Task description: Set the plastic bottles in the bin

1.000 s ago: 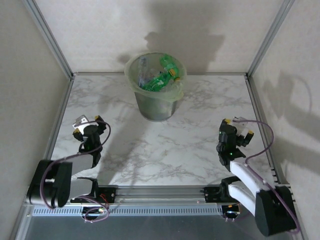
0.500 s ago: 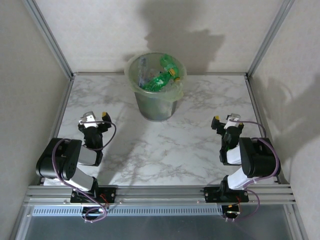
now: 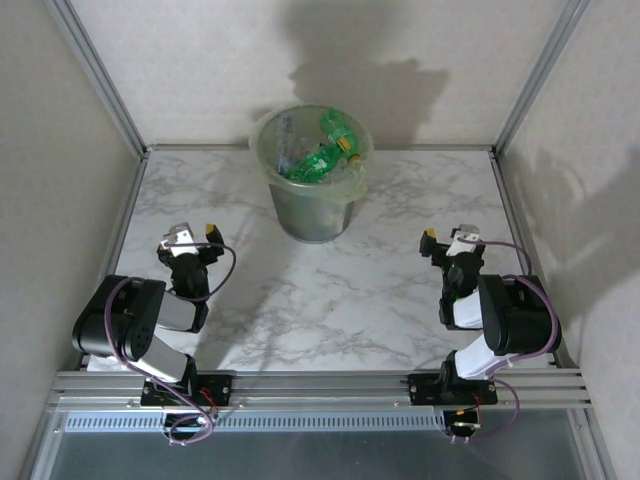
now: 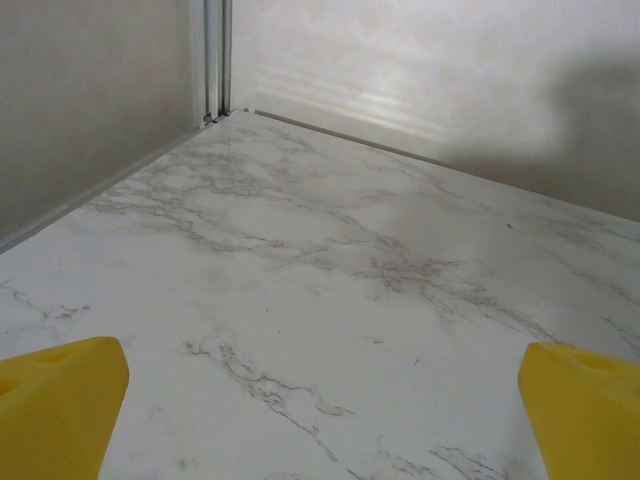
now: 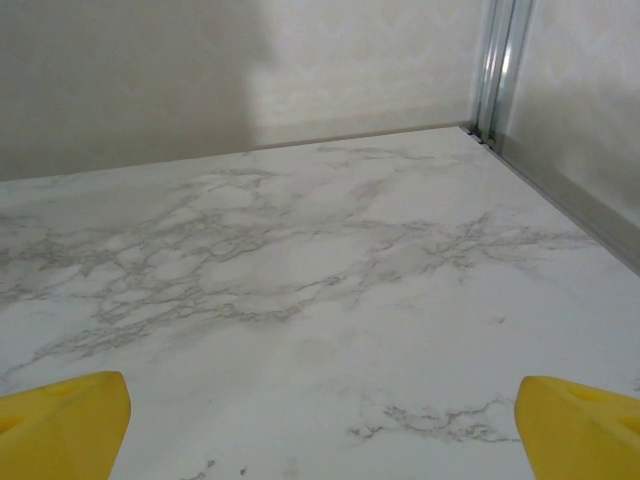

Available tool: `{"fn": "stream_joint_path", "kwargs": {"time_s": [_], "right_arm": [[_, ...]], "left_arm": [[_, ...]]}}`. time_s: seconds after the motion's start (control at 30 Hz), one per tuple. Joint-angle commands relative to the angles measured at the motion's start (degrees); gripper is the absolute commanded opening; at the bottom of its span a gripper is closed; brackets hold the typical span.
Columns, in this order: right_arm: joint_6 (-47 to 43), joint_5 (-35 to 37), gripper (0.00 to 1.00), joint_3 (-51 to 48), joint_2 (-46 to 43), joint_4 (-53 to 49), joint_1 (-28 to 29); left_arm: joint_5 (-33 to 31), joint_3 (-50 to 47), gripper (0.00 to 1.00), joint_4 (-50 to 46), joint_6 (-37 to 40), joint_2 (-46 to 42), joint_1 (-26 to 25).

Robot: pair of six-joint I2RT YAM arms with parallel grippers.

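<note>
The pale-green translucent bin [image 3: 350,190] stands at the back middle of the marble table. Inside it lie plastic bottles [image 3: 322,160], green ones with yellow caps and clear ones beside them. My left gripper [image 3: 188,236] hovers at the near left, open, with nothing between its yellow fingertips [image 4: 60,405]. My right gripper [image 3: 448,238] sits at the near right, open too, its yellow fingertips [image 5: 575,425] wide apart over bare marble. Both grippers are well short of the bin.
The marble table [image 3: 320,290] is walled by pale panels with aluminium corner posts [image 3: 100,75] at the back left and back right [image 3: 535,75]. A metal rail [image 3: 320,385] carrying the arm bases runs along the near edge.
Both grippers have turned and moved a little inward: the left toward the right, the right toward the left. Since half a second ago they have barely shifted. The bin is unmoved.
</note>
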Motion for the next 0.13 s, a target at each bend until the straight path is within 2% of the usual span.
{"fn": "stream_joint_path", "kwargs": {"time_s": [0.0,0.1], "right_arm": [[-1.2,-2.2,0.99,1.6,-0.1,0.6,-0.4],[-1.7,-1.9,0.99,1.1,-0.1,1.6,0.0]], "left_arm": [[3.8,1.6,0.99,0.9,1.6,0.3,0.5],[5.9,1.8,0.99,0.1,1.7,0.1,1.1]]}}
